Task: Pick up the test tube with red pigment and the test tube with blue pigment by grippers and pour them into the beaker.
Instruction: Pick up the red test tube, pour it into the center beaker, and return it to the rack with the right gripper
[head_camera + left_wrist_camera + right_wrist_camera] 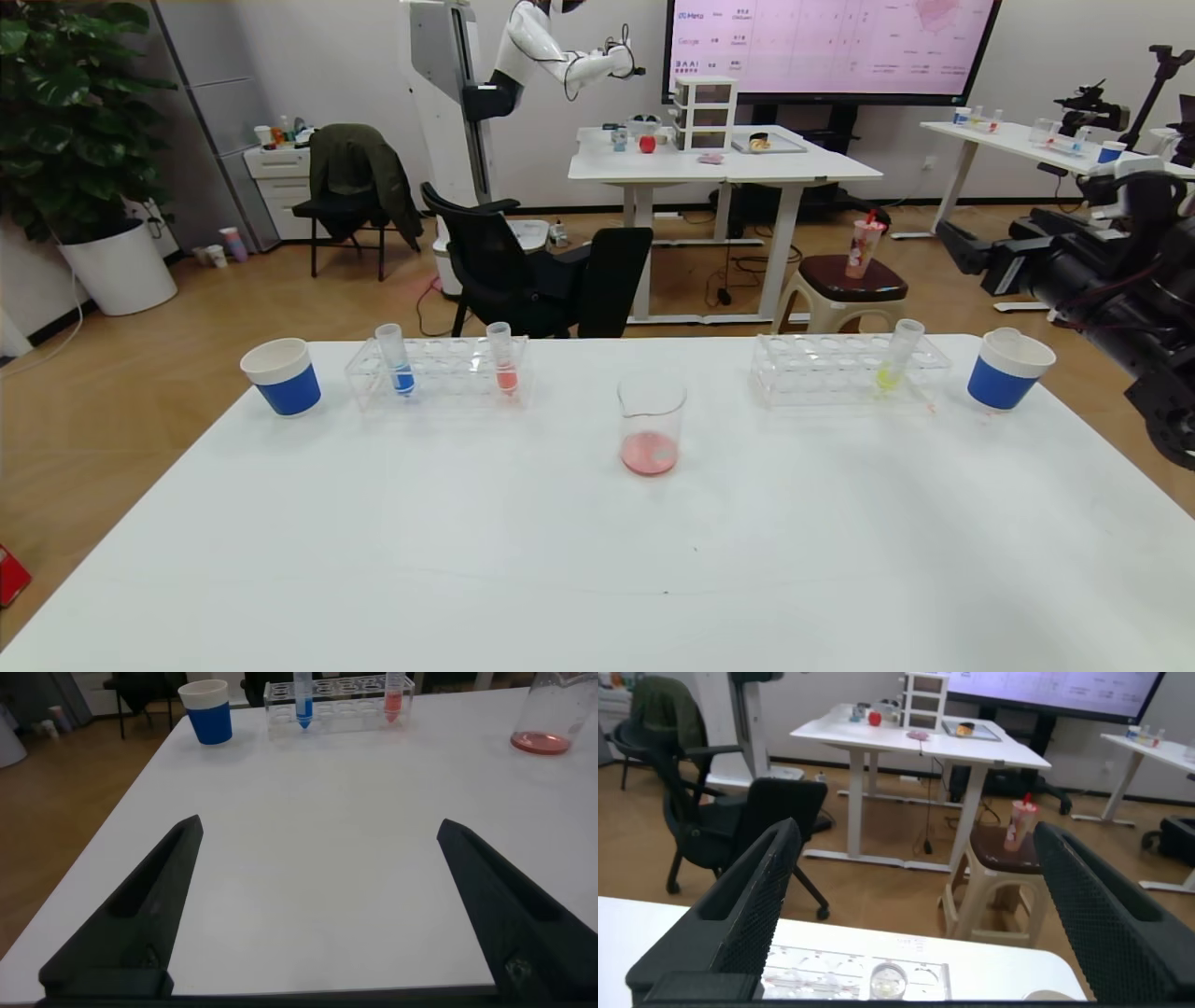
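The beaker (651, 425) stands mid-table with a shallow pool of red liquid in its bottom; it also shows in the left wrist view as the beaker (545, 719). In the left clear rack (439, 375) stand the test tube with blue pigment (399, 360) (304, 695) and the test tube with red pigment (503, 360) (393, 695), both upright. My left gripper (320, 824) is open and empty, low over bare table short of that rack. My right gripper (962, 250) (917, 829) is open and empty, raised at the far right above the right rack.
The right rack (850, 371) holds a yellow-liquid tube (898, 357) (887, 978). Blue-banded paper cups stand at the left end (282, 376) (207, 711) and the right end (1008, 370). Behind the table's far edge are chairs and a stool (854, 280).
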